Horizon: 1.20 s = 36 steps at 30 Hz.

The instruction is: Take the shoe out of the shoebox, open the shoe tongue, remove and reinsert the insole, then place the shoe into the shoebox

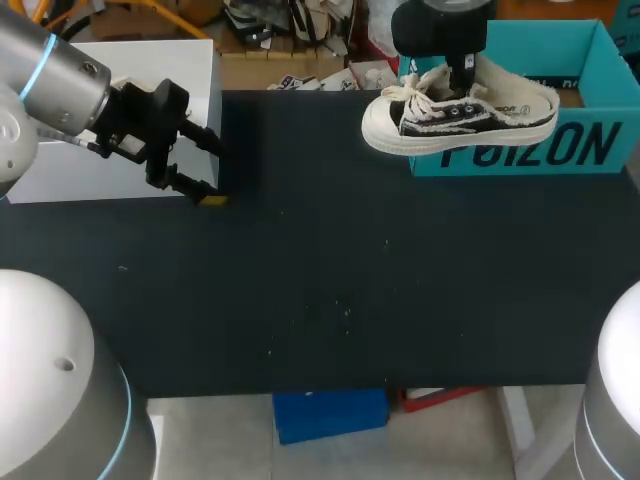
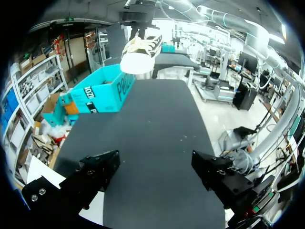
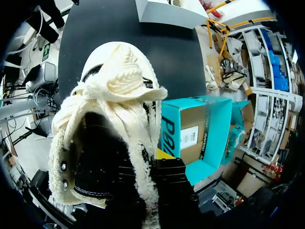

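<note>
A black and cream sneaker (image 1: 460, 112) with a white sole hangs in the air over the front wall of the teal shoebox (image 1: 560, 150), toe pointing left. My right gripper (image 1: 462, 75) comes down from above and is shut on the shoe's collar. In the right wrist view the shoe (image 3: 109, 119) fills the space ahead of the fingers, and the shoebox (image 3: 195, 133) lies beside it. My left gripper (image 1: 215, 170) stands open and empty at the table's left, by a white box. From the left wrist, the shoe (image 2: 138, 52) and shoebox (image 2: 100, 93) are far ahead of the open fingers (image 2: 95, 176).
A white box (image 1: 130, 110) sits at the back left corner, right beside my left gripper. The black tabletop (image 1: 330, 280) stretches bare between the two arms and toward the front edge.
</note>
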### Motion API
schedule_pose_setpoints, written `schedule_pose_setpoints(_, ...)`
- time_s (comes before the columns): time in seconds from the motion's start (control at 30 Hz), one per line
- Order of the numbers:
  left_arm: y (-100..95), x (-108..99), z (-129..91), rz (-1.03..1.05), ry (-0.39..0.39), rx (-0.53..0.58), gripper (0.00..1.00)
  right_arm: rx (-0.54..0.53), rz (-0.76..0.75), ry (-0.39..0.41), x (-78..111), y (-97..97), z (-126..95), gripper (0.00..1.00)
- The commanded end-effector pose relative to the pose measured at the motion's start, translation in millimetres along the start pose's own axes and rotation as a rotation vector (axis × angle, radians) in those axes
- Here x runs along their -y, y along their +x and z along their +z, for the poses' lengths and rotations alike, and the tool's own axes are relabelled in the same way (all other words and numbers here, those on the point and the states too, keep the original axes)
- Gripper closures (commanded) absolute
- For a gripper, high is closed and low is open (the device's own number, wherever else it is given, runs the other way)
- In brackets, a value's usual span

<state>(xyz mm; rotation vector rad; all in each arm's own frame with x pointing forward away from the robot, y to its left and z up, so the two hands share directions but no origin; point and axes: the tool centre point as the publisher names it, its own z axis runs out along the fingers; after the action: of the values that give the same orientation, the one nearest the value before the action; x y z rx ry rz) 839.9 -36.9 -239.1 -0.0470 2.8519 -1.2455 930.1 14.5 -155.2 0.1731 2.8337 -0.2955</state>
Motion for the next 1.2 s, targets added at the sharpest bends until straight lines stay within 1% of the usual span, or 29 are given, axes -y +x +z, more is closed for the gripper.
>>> schedule_pose_setpoints(0.03, 0.7, 0.3, 0.2, -0.001, -0.005, 0.000, 0.00, 0.027, -0.053, -0.013, 3.7, -5.0, 8.4, 1.00)
schedule_pose_setpoints(0.1, 0.7, 0.3, 0.2, -0.001, -0.005, 0.000, 0.00, 0.042, -0.094, -0.030, 9.2, -17.6, 13.4, 1.00)
schedule_pose_setpoints(0.17, 0.7, 0.3, 0.2, -0.001, -0.005, 0.000, 0.00, 0.044, -0.131, -0.043, 18.6, -28.3, 19.1, 1.00)
schedule_pose_setpoints(0.37, 0.7, 0.3, 0.2, -0.001, -0.005, 0.000, 0.00, 0.053, -0.249, -0.065, 57.3, -63.7, 34.6, 1.00)
schedule_pose_setpoints(0.57, 0.7, 0.3, 0.2, -0.001, -0.005, 0.000, 0.00, 0.051, -0.313, -0.073, 97.9, -101.4, 52.2, 1.00)
schedule_pose_setpoints(0.7, 0.7, 0.3, 0.2, -0.001, -0.005, 0.000, 0.00, 0.054, -0.351, -0.083, 115.8, -128.7, 65.8, 1.00)
schedule_pose_setpoints(0.83, 0.7, 0.3, 0.2, -0.001, -0.005, 0.000, 0.00, 0.053, -0.372, -0.099, 121.9, -151.5, 81.1, 1.00)
schedule_pose_setpoints(0.93, 0.7, 0.3, 0.2, -0.001, -0.005, 0.000, 0.00, 0.053, -0.370, -0.106, 122.0, -168.6, 89.9, 1.00)
schedule_pose_setpoints(1.07, 0.7, 0.3, 0.2, -0.001, -0.005, 0.000, 0.00, 0.057, -0.374, -0.115, 113.6, -187.6, 100.0, 1.00)
schedule_pose_setpoints(1.2, 0.7, 0.3, 0.2, -0.001, -0.005, 0.000, 0.00, 0.036, -0.363, -0.110, 101.8, -198.3, 110.9, 1.00)
